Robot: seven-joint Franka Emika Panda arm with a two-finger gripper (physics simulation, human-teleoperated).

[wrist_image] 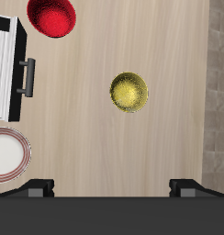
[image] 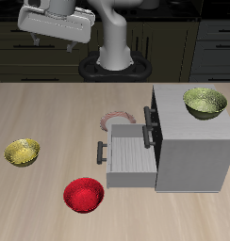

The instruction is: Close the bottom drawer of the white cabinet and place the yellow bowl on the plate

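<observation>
Drawer (image: 128,156) pulled out, handle toward yellow bowl (image: 22,152); end effector (image: 57,41) fingers apart, holding nothing.

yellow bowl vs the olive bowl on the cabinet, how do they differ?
The yellow bowl sits on the table, far from the white cabinet; the olive bowl sits on the cabinet's top. The yellow bowl is bright golden-yellow and looks smaller; the olive bowl is duller, greenish and looks larger. The yellow bowl also shows in the wrist view; the olive bowl does not. Both are upright, open side up, and look empty.
</observation>
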